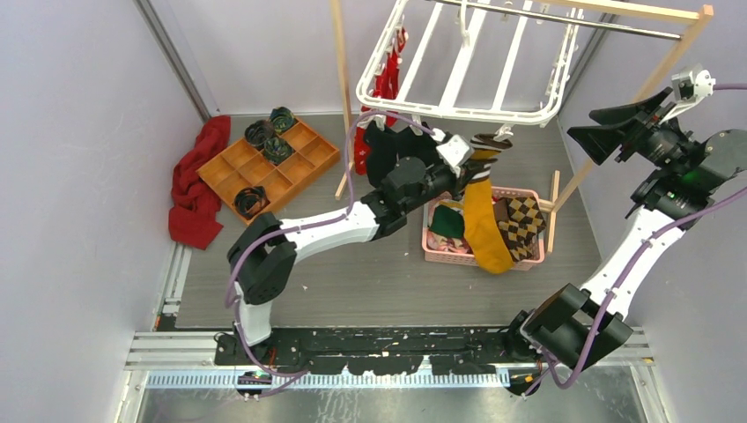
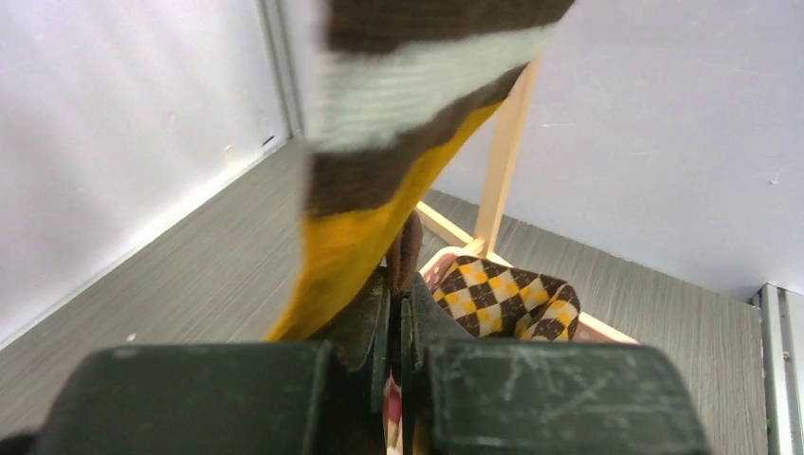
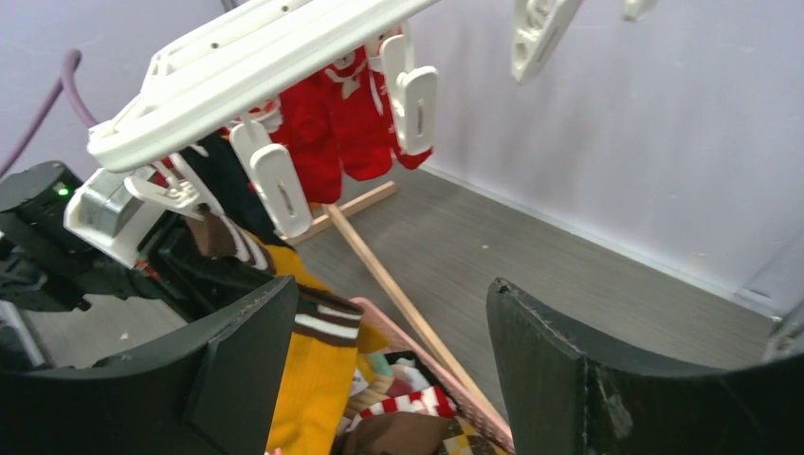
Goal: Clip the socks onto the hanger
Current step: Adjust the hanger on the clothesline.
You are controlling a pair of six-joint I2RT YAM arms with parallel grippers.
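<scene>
A mustard-yellow sock with a brown-and-white striped cuff hangs below the front rim of the white hanger. My left gripper is shut on its upper part; in the left wrist view the jaws pinch the sock. The cuff reaches a clip; whether the clip bites it I cannot tell. Red socks and a black sock hang from the hanger. My right gripper stands open and empty to the right of the hanger, facing free clips.
A pink basket under the hanger holds more socks, among them a brown argyle one. A wooden rack carries the hanger. An orange compartment tray with rolled bundles and a red cloth lie at the left.
</scene>
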